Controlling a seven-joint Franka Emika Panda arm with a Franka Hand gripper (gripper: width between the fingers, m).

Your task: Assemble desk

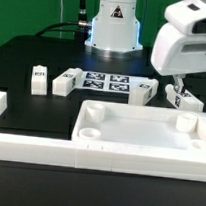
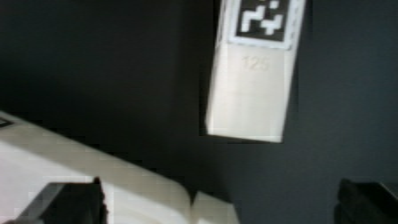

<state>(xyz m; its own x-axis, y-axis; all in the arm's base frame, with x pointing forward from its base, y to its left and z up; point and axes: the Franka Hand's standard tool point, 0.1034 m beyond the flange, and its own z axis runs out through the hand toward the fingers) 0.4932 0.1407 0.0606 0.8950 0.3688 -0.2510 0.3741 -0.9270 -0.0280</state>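
The desk top, a wide shallow white tray with round corner sockets, lies near the front of the black table. Several white tagged legs lie loose behind it: two at the exterior view's left, one in the middle, one at the right. My gripper hangs open just above that right leg, beside the tray's far right corner. In the wrist view the leg lies ahead of the open gripper, with a corner of the desk top beneath one dark finger. Nothing is held.
The marker board lies flat among the legs, in front of the robot base. A long white border rail runs along the table's front and turns up at the exterior view's left.
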